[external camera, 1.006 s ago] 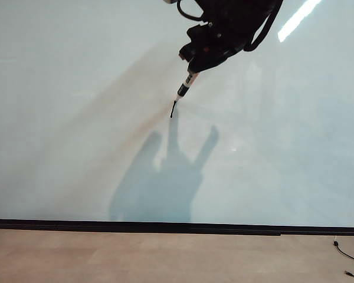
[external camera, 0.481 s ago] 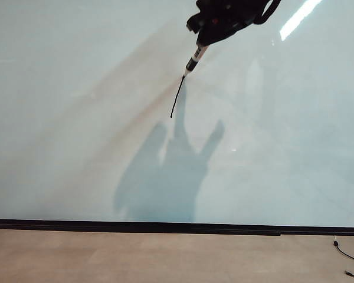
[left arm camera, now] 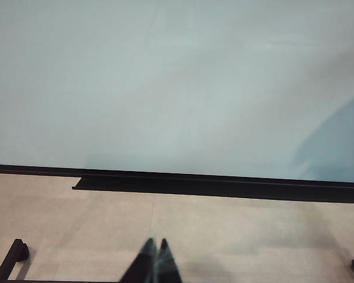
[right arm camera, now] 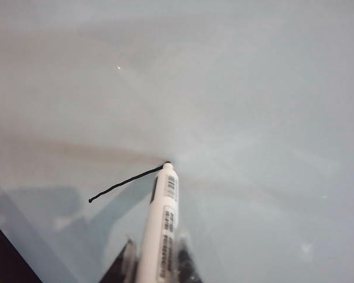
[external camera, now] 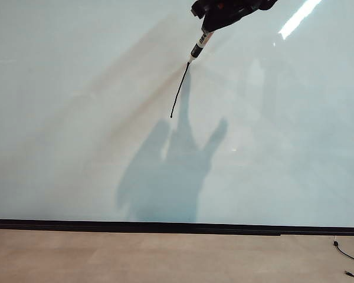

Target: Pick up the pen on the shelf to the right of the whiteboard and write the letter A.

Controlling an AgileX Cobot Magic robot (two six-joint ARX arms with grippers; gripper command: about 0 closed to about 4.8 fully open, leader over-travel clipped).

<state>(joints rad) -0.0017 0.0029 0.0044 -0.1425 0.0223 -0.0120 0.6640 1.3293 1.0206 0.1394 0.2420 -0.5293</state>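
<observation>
Exterior view: right gripper (external camera: 207, 26) sits at the top edge of frame, right of centre, mostly cut off, jaws clamped on the pen (external camera: 199, 46). Pen slants down and to the left out of the gripper, tip touching the whiteboard (external camera: 76, 118). One thin black stroke (external camera: 179, 91) runs from the tip down and left, slightly curved; only this single line of the letter A is on the board. Grey shadow (external camera: 168, 174) of the arm lies on the board below the stroke. Black bottom edge (external camera: 165, 226) of the board, tan floor (external camera: 135, 256) under it, cable (external camera: 348, 256) at the lower right corner.

Right wrist view: pen (right arm camera: 162, 230) with white barrel and black label bands held between the two dark fingers (right arm camera: 124, 265), tip on the board (right arm camera: 253, 88) at the end of the stroke (right arm camera: 127, 181). Light glare spots on the glossy surface.

Left wrist view: left gripper (left arm camera: 155, 256) low in frame, jaws together, tips touching, holding nothing, hanging over the floor (left arm camera: 253, 236) well apart from the pen. Board (left arm camera: 165, 76) ahead of it, with a black shelf (left arm camera: 212, 186) along its bottom edge. Dark frame parts (left arm camera: 15, 253) at the lower corners.
</observation>
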